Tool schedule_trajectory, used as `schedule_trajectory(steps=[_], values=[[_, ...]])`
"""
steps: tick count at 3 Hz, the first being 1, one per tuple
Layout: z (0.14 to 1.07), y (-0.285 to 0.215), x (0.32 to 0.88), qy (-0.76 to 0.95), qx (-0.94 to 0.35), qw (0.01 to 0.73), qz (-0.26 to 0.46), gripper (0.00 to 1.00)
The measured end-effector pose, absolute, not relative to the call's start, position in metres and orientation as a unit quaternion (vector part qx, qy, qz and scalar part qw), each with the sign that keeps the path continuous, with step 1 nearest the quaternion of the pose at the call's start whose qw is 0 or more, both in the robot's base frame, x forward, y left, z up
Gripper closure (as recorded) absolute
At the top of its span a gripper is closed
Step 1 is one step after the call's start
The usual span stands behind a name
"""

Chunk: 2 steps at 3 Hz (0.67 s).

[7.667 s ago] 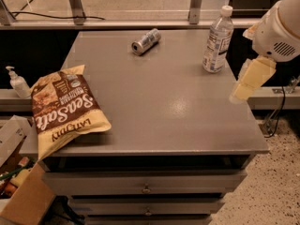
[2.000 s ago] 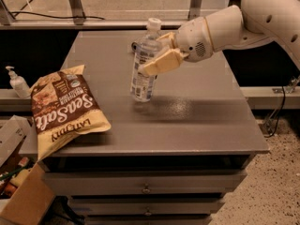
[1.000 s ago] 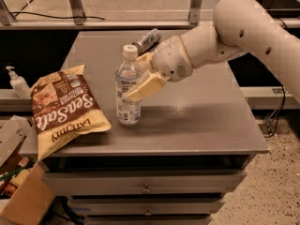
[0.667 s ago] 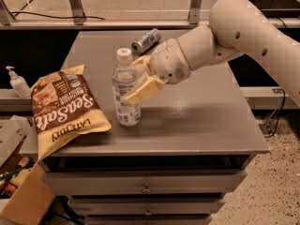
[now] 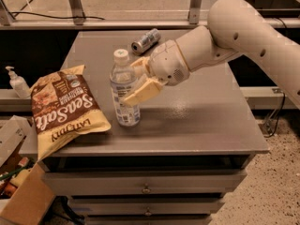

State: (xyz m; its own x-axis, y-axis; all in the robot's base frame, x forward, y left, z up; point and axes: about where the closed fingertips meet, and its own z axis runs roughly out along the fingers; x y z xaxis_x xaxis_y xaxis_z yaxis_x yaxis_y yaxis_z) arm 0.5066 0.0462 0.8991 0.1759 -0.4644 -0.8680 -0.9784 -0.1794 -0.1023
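A clear water bottle [image 5: 120, 78] with a white cap stands upright near the table's front left, its base on or just above the grey top. My gripper [image 5: 131, 81] is shut on its middle from the right, one tan finger [image 5: 139, 93] across the front and the other behind the bottle. The white arm reaches in from the upper right. A brown and yellow chip bag [image 5: 63, 109] lies flat just left of the bottle, a small gap apart. A silver can [image 5: 146, 40] lies on its side at the back of the table.
The grey table [image 5: 201, 121] has drawers [image 5: 145, 186] below its front edge. A hand sanitizer pump bottle [image 5: 17, 82] stands on a ledge at the left. A cardboard box [image 5: 23, 203] sits on the floor at the lower left.
The gripper took hold of the bottle at the back right and carried it leftward and forward across the table. It now sits beside the chip bag, slightly further left than a second ago.
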Motion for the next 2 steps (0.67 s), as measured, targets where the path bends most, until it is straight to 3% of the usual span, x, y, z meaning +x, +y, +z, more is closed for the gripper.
schedule_trajectory(steps=[1,2], values=[[0.9009,0.0462,0.5066,0.532,-0.679,0.357,0.36,0.85],[0.8988,0.0501,0.5022,0.526,-0.683,0.353,0.364,0.62]])
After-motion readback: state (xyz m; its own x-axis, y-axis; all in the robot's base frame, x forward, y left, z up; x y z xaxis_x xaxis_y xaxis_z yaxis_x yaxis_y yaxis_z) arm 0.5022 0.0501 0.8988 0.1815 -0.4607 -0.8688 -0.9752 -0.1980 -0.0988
